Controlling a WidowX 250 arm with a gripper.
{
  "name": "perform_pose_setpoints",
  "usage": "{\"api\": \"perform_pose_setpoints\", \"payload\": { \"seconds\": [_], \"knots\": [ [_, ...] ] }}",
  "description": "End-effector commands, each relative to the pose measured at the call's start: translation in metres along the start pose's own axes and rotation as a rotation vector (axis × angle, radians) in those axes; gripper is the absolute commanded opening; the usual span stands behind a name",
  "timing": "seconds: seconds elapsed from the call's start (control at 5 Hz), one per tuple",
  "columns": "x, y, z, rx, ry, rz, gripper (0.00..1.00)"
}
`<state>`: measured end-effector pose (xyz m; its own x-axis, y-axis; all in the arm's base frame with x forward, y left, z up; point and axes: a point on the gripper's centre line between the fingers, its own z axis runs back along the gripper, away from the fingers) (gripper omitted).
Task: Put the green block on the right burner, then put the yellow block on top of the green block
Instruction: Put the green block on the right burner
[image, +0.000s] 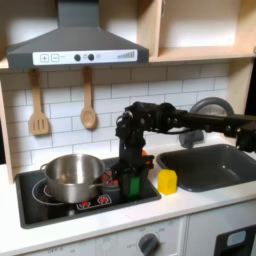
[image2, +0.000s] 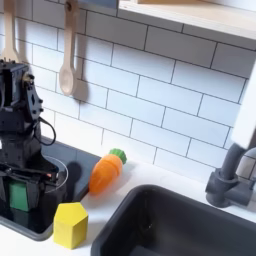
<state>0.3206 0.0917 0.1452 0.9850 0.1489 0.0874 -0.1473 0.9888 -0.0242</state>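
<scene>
- Green block (image2: 19, 197) is sitting between the gripper's (image2: 21, 200) fingers (image2: 42, 203), clamped there, low over the stovetop's (image: 140, 189) right burner in the first exterior view.
- One yellow block (image2: 70, 224) is resting on the counter (image2: 110, 205), just beside the stovetop.
- One carrot (image2: 106, 170) is lying behind the yellow block.
- One pot (image: 72, 176) is occupying the left burner.
</scene>
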Motion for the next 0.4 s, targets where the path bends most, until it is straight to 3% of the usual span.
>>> {"api": "perform_pose_setpoints", "payload": {
  "seconds": [0.0,0.2],
  "knots": [
    [-0.011,-0.009,0.015,-0.021,0.01,-0.002,1.0],
    [-0.014,-0.012,0.032,-0.034,-0.014,0.01,1.0]
  ]
}}
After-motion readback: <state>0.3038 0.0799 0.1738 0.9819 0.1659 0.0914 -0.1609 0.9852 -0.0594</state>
